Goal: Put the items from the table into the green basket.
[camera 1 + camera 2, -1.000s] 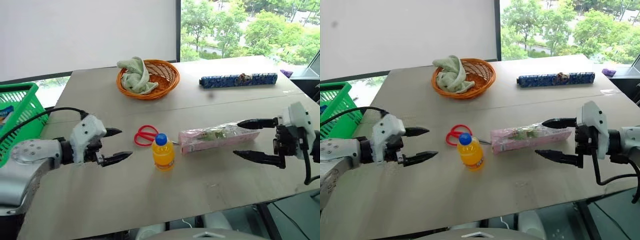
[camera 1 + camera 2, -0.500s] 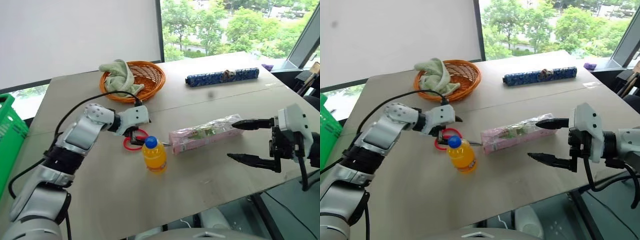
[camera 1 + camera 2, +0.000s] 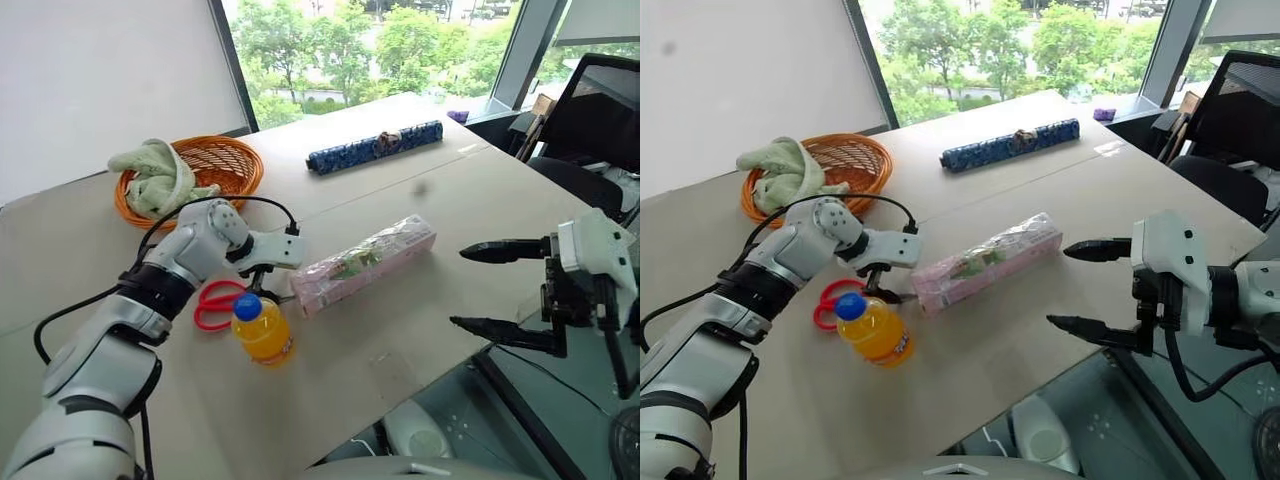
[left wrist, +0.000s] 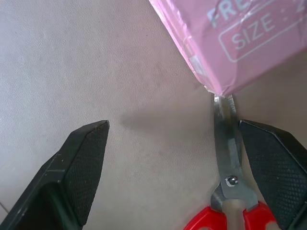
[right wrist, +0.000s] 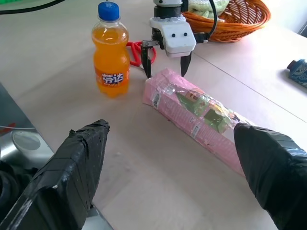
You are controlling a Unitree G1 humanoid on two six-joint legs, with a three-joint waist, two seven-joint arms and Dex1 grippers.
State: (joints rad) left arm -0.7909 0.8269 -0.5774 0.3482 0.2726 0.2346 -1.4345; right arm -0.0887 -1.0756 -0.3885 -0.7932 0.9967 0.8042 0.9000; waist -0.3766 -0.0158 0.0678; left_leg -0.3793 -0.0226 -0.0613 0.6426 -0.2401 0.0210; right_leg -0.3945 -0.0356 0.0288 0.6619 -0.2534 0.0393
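The red-handled scissors (image 3: 213,305) lie flat on the table (image 3: 420,330), with their blade tip at the end of the long pink packet (image 3: 365,262). In front of them the orange bottle (image 3: 262,330) with its blue cap stands upright. My left gripper (image 3: 268,290) points down over the scissors, open; in the left wrist view the blade (image 4: 227,153) lies close to one finger (image 4: 276,167), and nothing is held. My right gripper (image 3: 505,290) hangs open past the table's near right edge, aimed at the packet (image 5: 196,117). The green basket is out of view.
A round orange wicker basket (image 3: 215,165) holding a pale green cloth (image 3: 150,175) sits at the back left. A long blue patterned roll (image 3: 375,147) lies along the far side. A dark chair (image 3: 600,110) stands beyond the table's right corner.
The camera has swung right, taking the green basket out of the picture. My left arm has reached forward and tipped down over the scissors, still open. The right gripper has moved a little way and turned slightly.
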